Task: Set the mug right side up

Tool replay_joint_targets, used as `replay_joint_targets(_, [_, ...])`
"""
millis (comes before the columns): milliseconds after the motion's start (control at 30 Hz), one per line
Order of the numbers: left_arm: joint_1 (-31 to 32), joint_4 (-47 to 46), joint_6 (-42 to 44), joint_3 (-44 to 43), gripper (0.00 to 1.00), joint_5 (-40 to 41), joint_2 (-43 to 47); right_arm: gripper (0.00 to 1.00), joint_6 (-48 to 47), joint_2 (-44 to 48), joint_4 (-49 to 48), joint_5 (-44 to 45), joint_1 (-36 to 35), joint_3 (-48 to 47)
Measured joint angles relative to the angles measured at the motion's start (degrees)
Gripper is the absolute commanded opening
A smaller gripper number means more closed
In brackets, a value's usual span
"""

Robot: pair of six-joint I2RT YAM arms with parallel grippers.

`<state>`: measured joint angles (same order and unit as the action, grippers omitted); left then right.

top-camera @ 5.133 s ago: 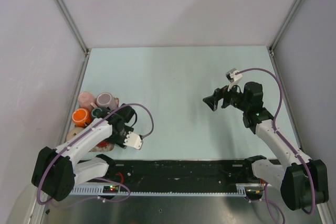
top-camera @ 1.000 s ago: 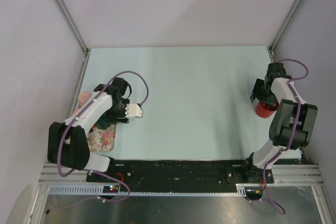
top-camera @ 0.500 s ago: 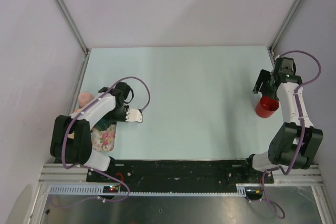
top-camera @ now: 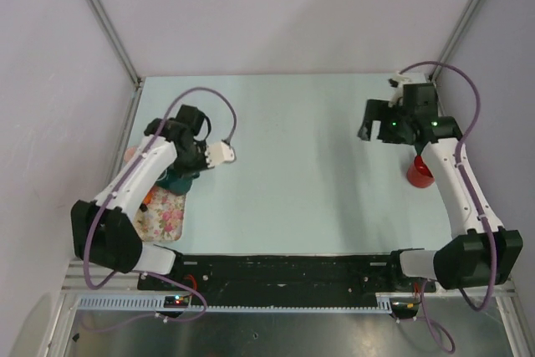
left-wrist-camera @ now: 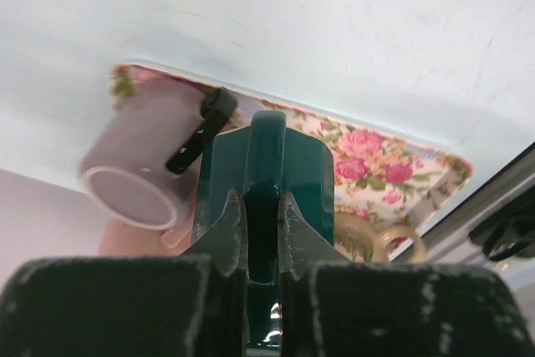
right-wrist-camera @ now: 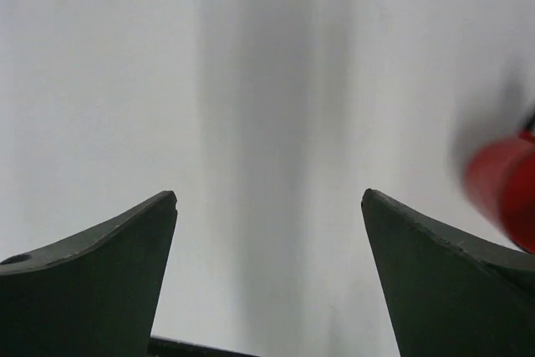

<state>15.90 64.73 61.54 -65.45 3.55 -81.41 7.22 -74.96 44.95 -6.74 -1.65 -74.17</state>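
Note:
My left gripper (left-wrist-camera: pixel 259 219) is shut on the handle of a dark teal mug (left-wrist-camera: pixel 267 173) and holds it over the floral tray (left-wrist-camera: pixel 368 152). In the top view the teal mug (top-camera: pixel 176 180) shows just under the left wrist, at the tray's far end (top-camera: pixel 163 216). A red mug (top-camera: pixel 420 172) stands on the table at the right, partly hidden by the right arm; it is a red blur in the right wrist view (right-wrist-camera: pixel 506 190). My right gripper (top-camera: pixel 369 121) is open and empty, up and left of the red mug, with its fingers (right-wrist-camera: pixel 100 248) wide apart.
On the tray lie a mauve mug with a black handle (left-wrist-camera: pixel 142 165) on its side, a beige mug (left-wrist-camera: pixel 376 236) and a pink mug (top-camera: pixel 133 156). The metal frame post (top-camera: pixel 104 18) and the left wall stand close to the left of the tray.
The right gripper has drawn away from the red mug, up and to the left, leaving it on the table. The left arm has shifted back over the tray with the teal mug.

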Motion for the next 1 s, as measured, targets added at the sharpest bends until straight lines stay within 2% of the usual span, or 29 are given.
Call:
replay_joint_targets(200, [0.5, 4.7, -10.6, -13.0, 0.0, -10.4, 3.9, 1.0, 2.1, 1.9, -6.6, -7.3, -16.7, 0.1])
replay_joint_targets(367, [0.5, 7.3, -21.7, -25.0, 0.0, -21.8, 4.1, 0.99, 9.1, 1.2, -25.2, -19.1, -29.7, 3.4])
replay_joint_targets(600, [0.8, 6.6, -35.5, -39.2, 0.0, -33.3, 3.2, 0.94, 24.3, -8.4, -53.5, -31.7, -37.2, 4.9])
replay_joint_targets(800, [1.4, 6.3, -41.2, -42.3, 0.0, -37.6, 2.1, 0.88, 35.7, -14.0, -67.9, -36.3, -38.3, 5.5])
replay_joint_targets(867, [1.7, 6.3, -42.6, -42.9, 0.0, -38.4, 1.2, 0.79, 38.8, -15.0, -71.8, -37.3, -38.8, 5.5])
replay_joint_targets(933, [2.0, 6.0, -44.0, -43.9, 0.0, -39.1, 0.0, 0.64, 41.4, -16.2, -75.6, -38.4, -39.5, 5.5])
replay_joint_targets(1000, [2.1, 5.3, -45.2, -44.5, 0.0, -39.8, -0.7, 0.41, 44.1, -17.5, -78.9, -39.7, -40.3, 5.5])
